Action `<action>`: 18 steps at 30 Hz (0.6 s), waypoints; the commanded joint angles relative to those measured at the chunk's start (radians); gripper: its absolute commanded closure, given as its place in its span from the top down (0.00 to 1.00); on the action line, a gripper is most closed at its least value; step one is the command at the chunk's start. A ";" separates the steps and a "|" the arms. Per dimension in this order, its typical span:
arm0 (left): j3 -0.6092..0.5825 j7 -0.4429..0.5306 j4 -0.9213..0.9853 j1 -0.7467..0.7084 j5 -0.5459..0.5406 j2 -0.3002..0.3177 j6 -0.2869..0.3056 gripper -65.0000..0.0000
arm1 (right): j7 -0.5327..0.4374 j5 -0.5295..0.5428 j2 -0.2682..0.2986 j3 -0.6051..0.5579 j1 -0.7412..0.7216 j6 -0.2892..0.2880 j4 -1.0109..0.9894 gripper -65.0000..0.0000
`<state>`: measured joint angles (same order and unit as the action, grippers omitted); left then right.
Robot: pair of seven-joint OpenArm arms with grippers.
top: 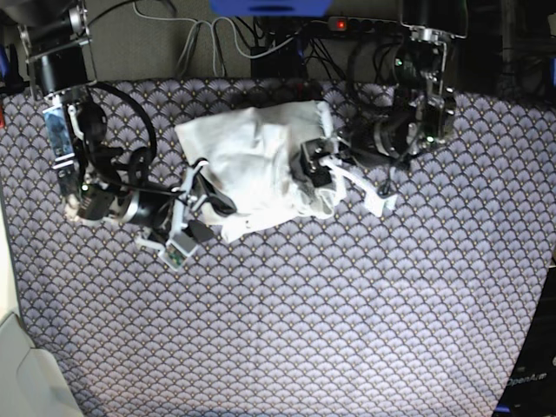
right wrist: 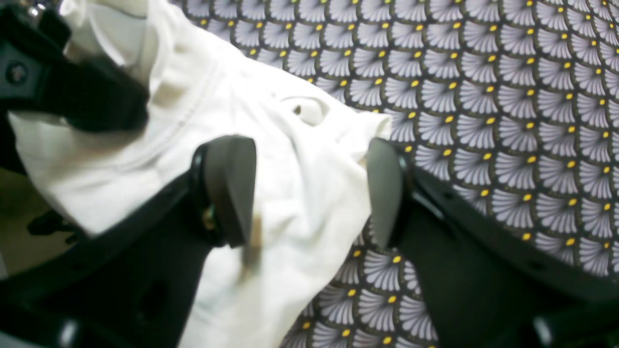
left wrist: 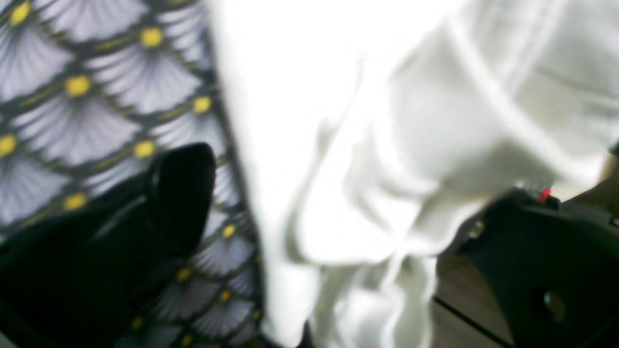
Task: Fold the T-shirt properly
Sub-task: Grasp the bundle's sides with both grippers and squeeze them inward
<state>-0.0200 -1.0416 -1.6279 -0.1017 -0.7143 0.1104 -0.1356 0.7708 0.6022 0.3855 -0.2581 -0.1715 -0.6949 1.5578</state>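
Observation:
The white T-shirt (top: 256, 161) lies crumpled on the patterned cloth at the back centre of the base view. My right gripper (right wrist: 307, 193) is open, its fingers (right wrist: 229, 188) straddling the shirt's edge (right wrist: 300, 159); it shows at the shirt's lower left corner in the base view (top: 201, 193). My left gripper (left wrist: 338, 217) is open too, with bunched shirt fabric (left wrist: 387, 145) between its wide-apart jaws. In the base view it sits at the shirt's right edge (top: 317, 169). The left wrist view is blurred.
A fan-patterned grey tablecloth with yellow dots (top: 330, 313) covers the table. Cables and a power strip (top: 287, 26) run along the back edge. The table's left edge (top: 7, 287) shows, with a pale surface beyond it.

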 commanded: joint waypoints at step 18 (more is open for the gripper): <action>-0.125 0.094 0.130 0.038 -0.018 -0.002 0.003 0.40 | -0.024 0.015 0.010 0.010 -0.020 -0.003 0.011 0.57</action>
<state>-0.1394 -0.9115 -1.4944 -0.0566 -0.7361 0.1120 -0.1265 0.7708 0.6022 0.3855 -0.2581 -0.1707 -0.6949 1.5558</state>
